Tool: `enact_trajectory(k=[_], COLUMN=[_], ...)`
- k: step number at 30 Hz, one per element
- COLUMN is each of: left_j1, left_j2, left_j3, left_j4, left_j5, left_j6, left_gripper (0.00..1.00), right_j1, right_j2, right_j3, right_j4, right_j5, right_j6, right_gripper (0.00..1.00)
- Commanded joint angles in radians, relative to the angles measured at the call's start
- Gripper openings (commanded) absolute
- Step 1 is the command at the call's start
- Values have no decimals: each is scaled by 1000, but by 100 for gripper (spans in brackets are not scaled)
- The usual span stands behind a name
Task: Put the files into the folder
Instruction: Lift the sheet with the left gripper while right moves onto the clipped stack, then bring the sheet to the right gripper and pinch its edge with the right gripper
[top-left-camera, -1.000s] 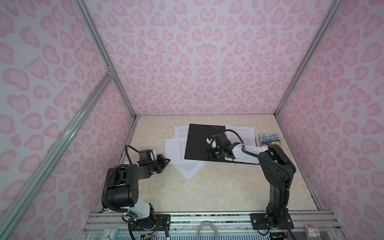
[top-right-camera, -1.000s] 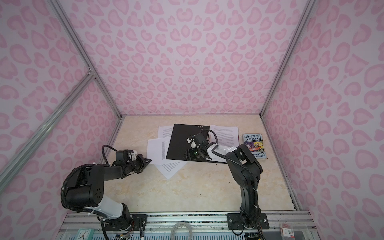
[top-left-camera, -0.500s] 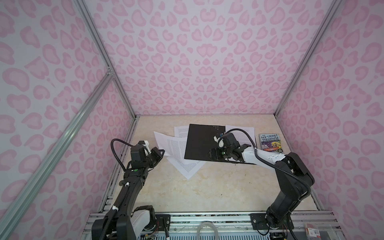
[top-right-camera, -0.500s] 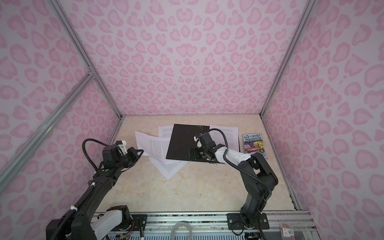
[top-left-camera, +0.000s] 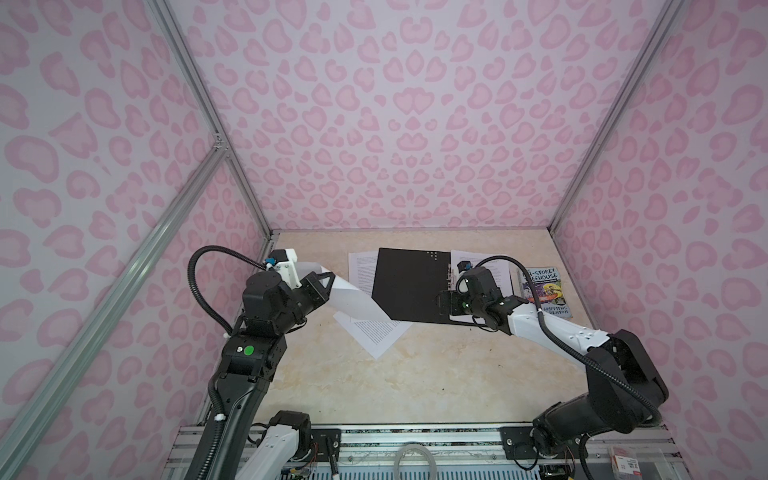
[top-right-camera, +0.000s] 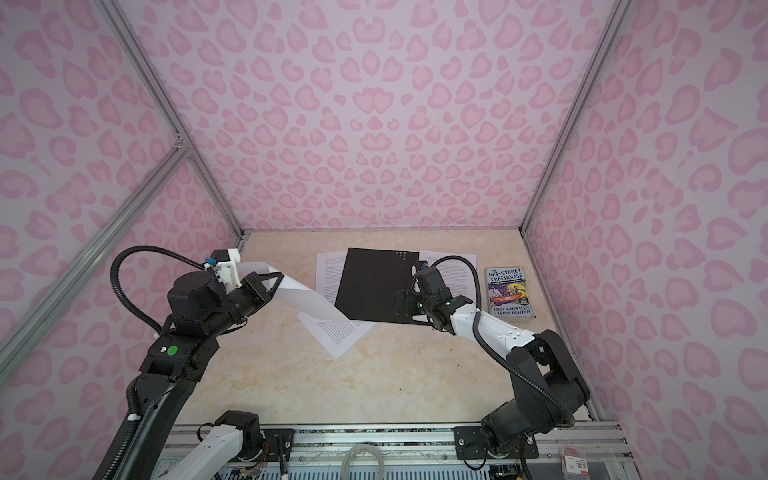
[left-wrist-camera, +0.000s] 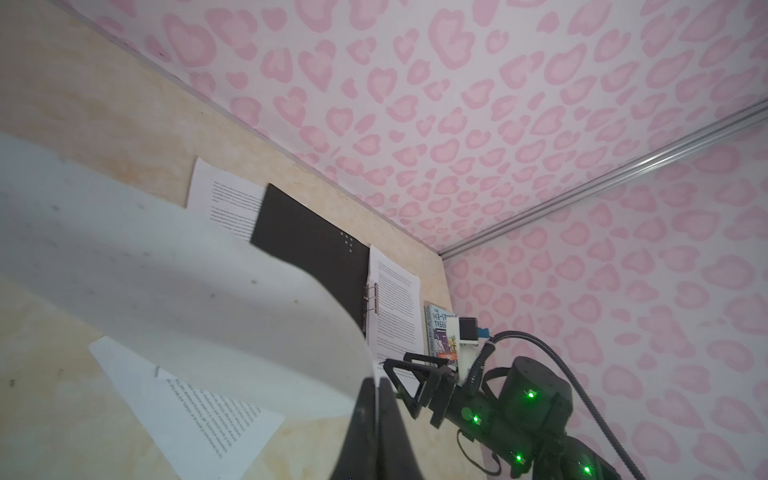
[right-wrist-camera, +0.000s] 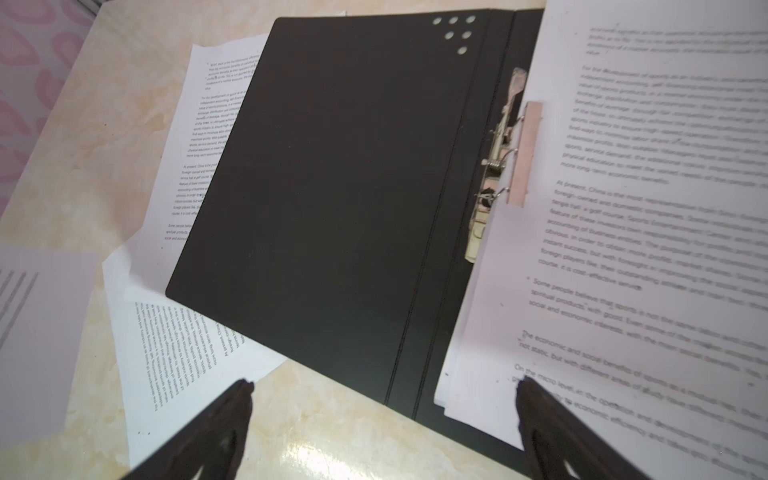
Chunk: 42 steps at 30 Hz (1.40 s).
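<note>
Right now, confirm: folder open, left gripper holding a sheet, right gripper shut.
One error: the right gripper is open, not shut, as the right wrist view shows. The folder is open and the left gripper holds a sheet.

The folder (top-left-camera: 409, 286) is black, the files (top-left-camera: 376, 332) white with black text, the table (top-left-camera: 374, 386) marbled beige, walls (top-left-camera: 395, 124) pink-spotted.

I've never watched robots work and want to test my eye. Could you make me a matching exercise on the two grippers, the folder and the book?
Things:
1. left gripper
2. right gripper
3. folder
4. book

States:
a. lies open, black inside up
b. wide open, empty
c. closed, to the right of the folder
d. shut on a sheet held in the air

Pairs: 1-d, 2-b, 3-a, 4-c
</note>
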Motion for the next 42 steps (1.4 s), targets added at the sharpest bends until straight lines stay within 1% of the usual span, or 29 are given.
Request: enact_trajectory(k=[1, 4, 6, 9, 13, 16, 19, 21, 23, 26, 28, 29, 30, 32, 34, 37, 42], left_j1=[-105, -170, -190, -199, -250, -292, -325, -344, -356, -365, -365, -365, -365, -366, -371, -381, -383], left_j2=[80, 202, 283, 420, 599, 694, 753, 769, 775, 781, 790, 791, 791, 783, 751, 696, 671], left_j3=[72, 152, 217, 347, 557, 667, 703, 678, 618, 483, 383, 336, 253, 150, 56, -45, -136], left_j4=[43, 82, 115, 162, 151, 159, 191, 237, 304, 436, 526, 598, 664, 748, 777, 792, 794], left_j5=[-116, -160, -175, -145, -137, -136, -155, -173, -195, -220, -220, -215, -206, -205, -249, -307, -328], left_j6=[-35, -47, -50, -74, -81, -91, -109, -122, -142, -191, -228, -252, -282, -323, -350, -354, -361], left_gripper=[3, 3, 3, 4, 3, 3, 3, 3, 3, 3, 3, 4, 3, 3, 3, 3, 3], right_j1=[-21, -65, -88, -114, -142, -165, -190, -212, -235, -260, -265, -265, -265, -266, -266, -266, -254], right_j2=[-26, -38, -43, -45, -60, -75, -93, -110, -146, -216, -260, -274, -282, -278, -255, -202, -107], right_j3=[-17, -35, -51, -61, -73, -86, -106, -128, -174, -281, -308, -311, -311, -306, -301, -289, -249], right_j4=[-11, -12, 3, 10, 12, 14, 22, 40, 79, 217, 233, 230, 230, 230, 238, 258, 260], right_j5=[110, 95, 70, 46, 36, 33, 31, 21, 21, 5, 26, 36, 38, 24, 3, -50, -151], right_j6=[38, 68, 84, 99, 113, 126, 148, 168, 200, 243, 249, 245, 237, 236, 239, 247, 263], right_gripper=[99, 99, 99, 99, 99, 99, 99, 99, 99, 99, 99, 99, 99, 99, 99, 98, 98])
